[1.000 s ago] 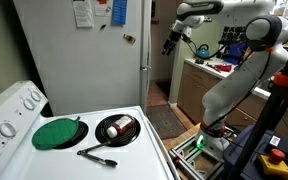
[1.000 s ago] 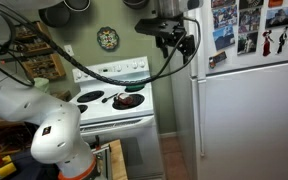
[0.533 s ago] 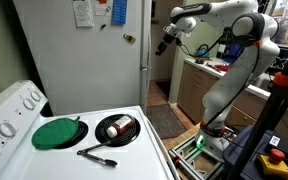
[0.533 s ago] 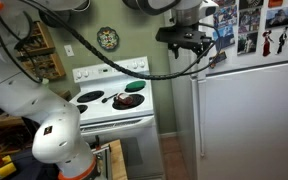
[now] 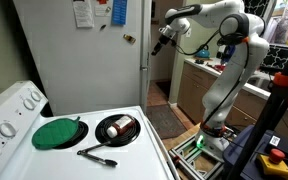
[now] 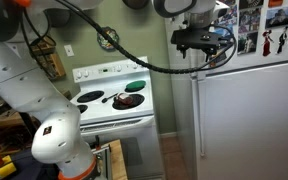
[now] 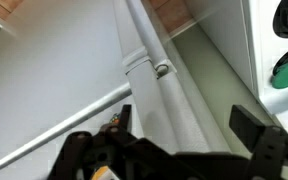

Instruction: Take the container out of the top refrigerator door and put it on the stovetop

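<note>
The tall white fridge stands shut. Its top refrigerator door, covered in photos, shows in an exterior view. The container lies on a black burner. My gripper hangs high at the fridge's front corner in both exterior views. In the wrist view it is open and empty, with the door's white handle bar between and just past its fingers. The stovetop is white with black burners; it also shows in an exterior view and at the wrist view's right edge.
A round green disc covers one burner. A black burner pan with a shiny item sits beside it, and a black utensil lies in front. The fridge's side panel carries papers and magnets. A cluttered counter stands behind the arm.
The arm has shifted a little sideways, keeping the open gripper near the upper door's edge. The fridge stays shut.
</note>
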You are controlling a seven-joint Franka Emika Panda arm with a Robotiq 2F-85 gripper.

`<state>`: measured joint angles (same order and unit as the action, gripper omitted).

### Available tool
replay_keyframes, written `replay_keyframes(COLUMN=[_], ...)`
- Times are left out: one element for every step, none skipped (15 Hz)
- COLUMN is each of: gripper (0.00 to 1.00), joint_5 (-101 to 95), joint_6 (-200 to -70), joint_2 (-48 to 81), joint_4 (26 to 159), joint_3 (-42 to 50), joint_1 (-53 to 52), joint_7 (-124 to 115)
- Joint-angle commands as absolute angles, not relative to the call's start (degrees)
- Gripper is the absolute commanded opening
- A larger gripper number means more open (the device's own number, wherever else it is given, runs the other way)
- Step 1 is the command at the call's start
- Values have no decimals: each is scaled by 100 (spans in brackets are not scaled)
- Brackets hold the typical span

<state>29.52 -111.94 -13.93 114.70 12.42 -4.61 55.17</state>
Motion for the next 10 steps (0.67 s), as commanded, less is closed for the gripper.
replay_keyframes(gripper=[100,100,100,100,100,100,100,100,100,100], joint_5=[2987,2986,2964,3077,3088,3180,3194,3277,3353,3366], joint_6=[-11158,-11158,-11224,-11184,-11208,-11174,-11258,-11278,-11286,-11303], joint_2=[-1388,-1397,-1359,-1326,-1319,-1296,-1280,-1253,-1227,-1192], joint_4=[11447,11447,11439,11400,11387,11358,11349,11327,11309,11297], joint_3=[1099,1096,1094,1122,1121,1141,1136,1147,1152,1137], joint_1=[-299,-301,-283,-288,-279,-285,-276,-273,-269,-250], joint_7=[5539,5537,5565,5677,5741,5814,5924,6032,6130,6198])
